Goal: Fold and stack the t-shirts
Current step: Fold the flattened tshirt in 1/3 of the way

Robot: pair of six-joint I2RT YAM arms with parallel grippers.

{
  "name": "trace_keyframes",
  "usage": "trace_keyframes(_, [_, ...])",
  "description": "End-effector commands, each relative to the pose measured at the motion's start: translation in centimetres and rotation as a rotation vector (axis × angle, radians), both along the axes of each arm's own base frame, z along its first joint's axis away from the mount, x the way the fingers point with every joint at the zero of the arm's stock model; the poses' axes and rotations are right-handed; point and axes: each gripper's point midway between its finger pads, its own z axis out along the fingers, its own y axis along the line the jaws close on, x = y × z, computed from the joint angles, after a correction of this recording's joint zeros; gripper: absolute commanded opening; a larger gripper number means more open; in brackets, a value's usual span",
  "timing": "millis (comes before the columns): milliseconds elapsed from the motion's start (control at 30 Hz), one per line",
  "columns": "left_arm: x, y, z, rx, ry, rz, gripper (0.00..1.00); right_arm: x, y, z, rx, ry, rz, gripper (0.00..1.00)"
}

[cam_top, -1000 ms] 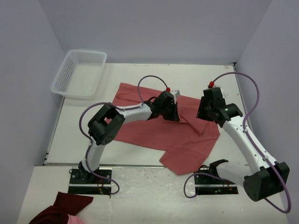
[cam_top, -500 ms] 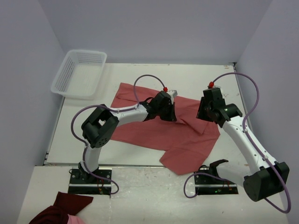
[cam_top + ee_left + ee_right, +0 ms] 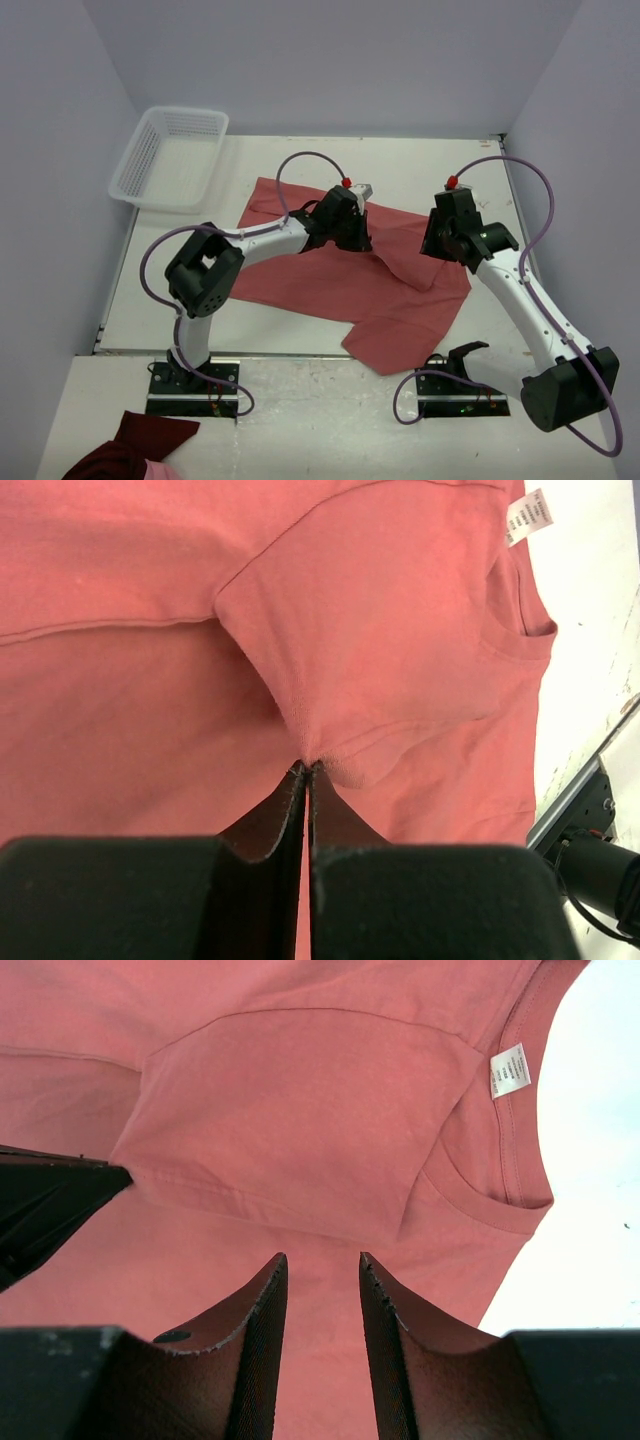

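One salmon-red short-sleeved cotton t-shirt lies spread across the middle of the white table in the top view. It is rumpled, with one part trailing toward the lower centre near the table's front edge. The left gripper sits over the shirt's upper middle. In the left wrist view the left gripper has its fingers pressed together on a bunched bit of sleeve hem, and the sleeve cloth is drawn into a point at the tips. The small white neck label shows at the upper right of that view by the collar. The right gripper is over the right side of the shirt. In the right wrist view the right gripper has its fingers apart with nothing between them, only flat cloth below; can't tell whether the tips touch it. The folded-over sleeve and the neck label lie ahead of it. A white plastic mesh basket sits at the upper left of the top view, off the shirt. A dark maroon cloth bundle with a pink patch is at the lower left, beside the left arm's base.
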Motion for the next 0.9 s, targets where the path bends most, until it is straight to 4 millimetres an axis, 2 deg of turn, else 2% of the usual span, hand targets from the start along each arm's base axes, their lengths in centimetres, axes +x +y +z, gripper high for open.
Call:
trace_keyframes(0, [0.2,0.0,0.8,-0.004,-0.013,-0.034,0.02,0.4,-0.1,0.3,0.002,-0.021,-0.014,0.36])
trace_keyframes(67, [-0.1,0.3,-0.4,0.015,0.005,-0.037,0.04,0.5,-0.2,0.2,0.0,-0.02,-0.015,0.36])
trace_keyframes(200, [-1.8,0.5,-3.5,0.029,0.079,-0.071,0.18,0.7,-0.4,0.2,-0.015,-0.019,-0.024,0.37])
trace_keyframes(233, [-2.8,0.5,-4.7,0.036,0.108,-0.094,0.23,0.9,-0.5,0.2,-0.022,-0.014,-0.027,0.37])
trace_keyframes(267, [-3.1,0.3,-5.1,0.037,0.113,-0.102,0.38,1.2,-0.6,0.4,-0.033,-0.022,-0.036,0.37])
trace_keyframes(333, [-4.1,0.5,-6.1,0.055,0.122,-0.107,0.51,1.8,-0.9,0.5,-0.049,-0.015,-0.049,0.37])
trace_keyframes(400, [-3.9,1.0,-6.0,0.066,0.102,-0.078,0.52,2.4,-1.2,0.4,-0.049,-0.004,-0.059,0.38])
trace_keyframes(467, [-2.4,2.5,-4.7,0.113,0.02,0.004,0.53,3.5,-2.2,-0.1,-0.049,0.021,-0.092,0.38])
trace_keyframes(500, [-1.5,3.0,-3.0,0.119,-0.028,0.037,0.53,4.1,-3.4,-0.3,-0.047,0.027,-0.131,0.38])
trace_keyframes(533, [0.3,3.6,-1.8,0.153,-0.101,0.082,0.53,4.9,-3.7,-0.7,-0.041,0.046,-0.135,0.38])
trace_keyframes(567, [0.7,4.2,-1.2,0.177,-0.11,0.085,0.54,5.4,-4.3,-0.8,-0.039,0.051,-0.151,0.38])
trace_keyframes(600, [2.9,4.5,1.0,0.172,-0.156,0.128,0.54,5.9,-5.8,-0.9,-0.035,0.058,-0.194,0.38])
trace_keyframes(633, [3.7,4.9,1.8,0.179,-0.171,0.125,0.54,6.7,-6.0,-0.6,-0.016,0.057,-0.196,0.38])
trace_keyframes(667, [4.3,5.4,2.4,0.186,-0.17,0.13,0.54,7.3,-6.4,-1.5,-0.011,0.087,-0.208,0.38])
trace_keyframes(700, [6.1,5.8,4.4,0.156,-0.194,0.153,0.54,7.6,-7.3,-1.9,-0.004,0.101,-0.233,0.38])
trace_keyframes(733, [6.8,6.4,5.1,0.157,-0.202,0.158,0.54,8.4,-7.2,-1.7,0.013,0.099,-0.225,0.38])
trace_keyframes(767, [7.3,6.6,5.7,0.143,-0.202,0.153,0.54,8.8,-8.1,-2.7,0.024,0.13,-0.251,0.38])
trace_keyframes(800, [8.7,7.5,6.9,0.13,-0.213,0.171,0.54,9.3,-8.7,-2.7,0.038,0.133,-0.266,0.38])
trace_keyframes(867, [10.2,8.7,7.7,0.127,-0.229,0.201,0.56,9.9,-9.2,-3.3,0.052,0.152,-0.279,0.38])
